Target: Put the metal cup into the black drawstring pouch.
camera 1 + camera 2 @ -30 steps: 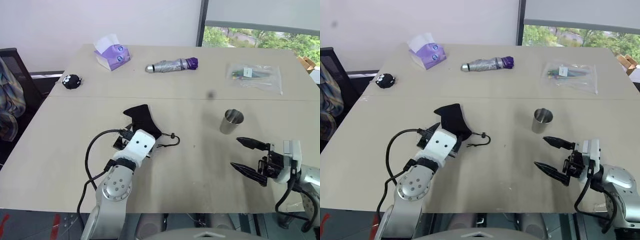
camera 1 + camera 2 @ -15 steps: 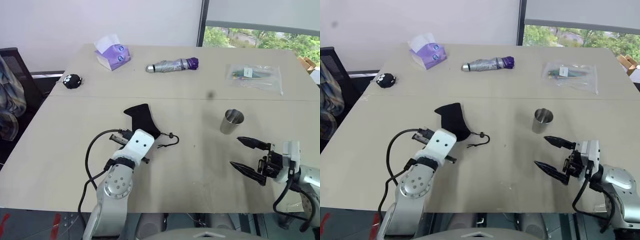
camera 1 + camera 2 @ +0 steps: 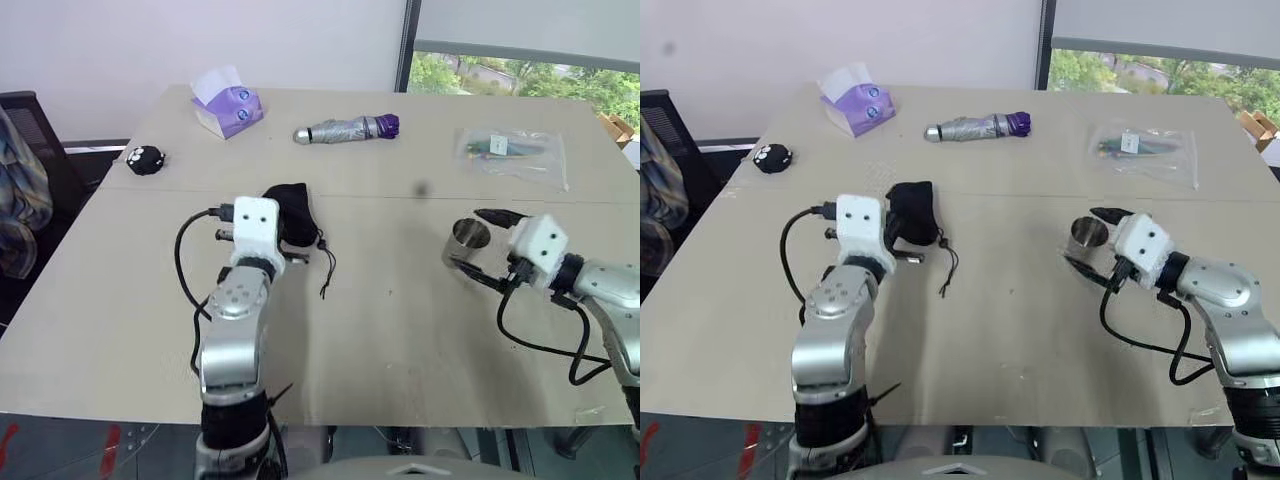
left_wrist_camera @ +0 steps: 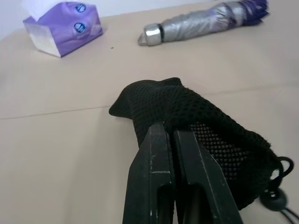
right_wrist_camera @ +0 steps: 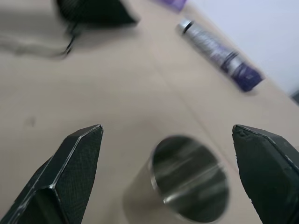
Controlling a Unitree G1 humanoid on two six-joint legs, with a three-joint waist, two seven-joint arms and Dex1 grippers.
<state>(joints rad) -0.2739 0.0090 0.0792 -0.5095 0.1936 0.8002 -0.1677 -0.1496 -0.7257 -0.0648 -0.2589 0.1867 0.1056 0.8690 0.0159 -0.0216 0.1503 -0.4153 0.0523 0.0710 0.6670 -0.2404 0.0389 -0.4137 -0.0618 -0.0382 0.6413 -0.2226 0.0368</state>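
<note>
On beige table [image 3: 400, 330], window [image 3: 520, 75] behind.

I see a black mesh pouch [image 4: 196, 121], a shiny silver cup [image 5: 187, 182], a silver umbrella [image 3: 345, 129] with a purple end, a purple tissue box [image 3: 228, 110], and a beige worktop [image 3: 400, 330].

Clear bag [image 3: 512, 152] contents too small to tell. Black drawstring pouch [image 4: 201, 126] partly hidden behind left gripper [image 4: 170, 135] fingers.
</note>
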